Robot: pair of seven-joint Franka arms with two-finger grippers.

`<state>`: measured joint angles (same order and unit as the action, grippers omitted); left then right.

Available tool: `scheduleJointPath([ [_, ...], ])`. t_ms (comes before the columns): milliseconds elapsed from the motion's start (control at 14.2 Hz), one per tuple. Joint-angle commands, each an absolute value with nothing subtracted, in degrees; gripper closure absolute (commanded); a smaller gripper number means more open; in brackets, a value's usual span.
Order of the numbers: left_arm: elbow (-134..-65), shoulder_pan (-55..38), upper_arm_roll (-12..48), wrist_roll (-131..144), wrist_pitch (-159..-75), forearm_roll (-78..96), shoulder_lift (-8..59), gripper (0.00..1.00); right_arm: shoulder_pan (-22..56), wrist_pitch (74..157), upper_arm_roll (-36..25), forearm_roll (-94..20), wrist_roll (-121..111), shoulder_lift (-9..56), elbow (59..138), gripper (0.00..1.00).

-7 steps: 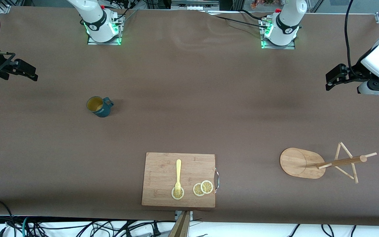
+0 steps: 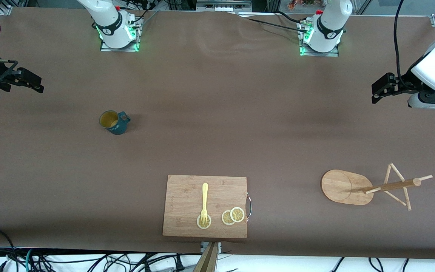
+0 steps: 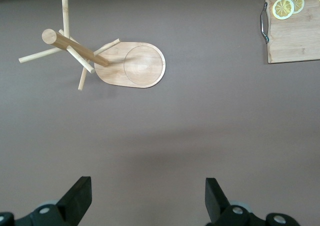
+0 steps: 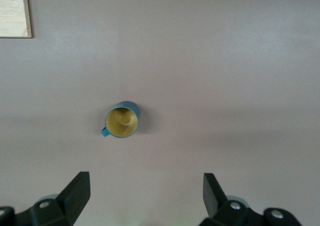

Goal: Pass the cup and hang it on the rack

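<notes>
Nothing done yet. Right gripper (image 2: 38,85) spread, empty, high at the right arm's table end. Cup (image 2: 114,122) upright on table (image 2: 217,113), untouched. Rack (image 2: 368,187) bare. Left gripper (image 2: 377,94) spread, empty, waiting above rack's end.

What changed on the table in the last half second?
Only the left claw moved: it barely edged toward the table's middle, open, holding nothing, over bare table at the left arm's end. The right claw waits open at its own end. The teal cup, mug tree and cutting board stayed put.
</notes>
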<state>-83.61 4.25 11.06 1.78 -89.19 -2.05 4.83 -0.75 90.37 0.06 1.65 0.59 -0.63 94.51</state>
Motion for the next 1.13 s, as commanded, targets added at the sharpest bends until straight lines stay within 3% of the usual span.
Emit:
scheduleJointPath([
  [0,-82.2,4.1,11.4,1.8,-88.1,-3.6,5.2,0.0,-1.8,90.6,0.9,0.6,-0.1,-1.3,95.2,0.0],
  [1058,-82.2,4.0,11.3,2.0,-88.7,-3.6,5.4,0.0,-1.8,90.5,0.9,0.6,0.2,-1.3,95.3,0.0],
])
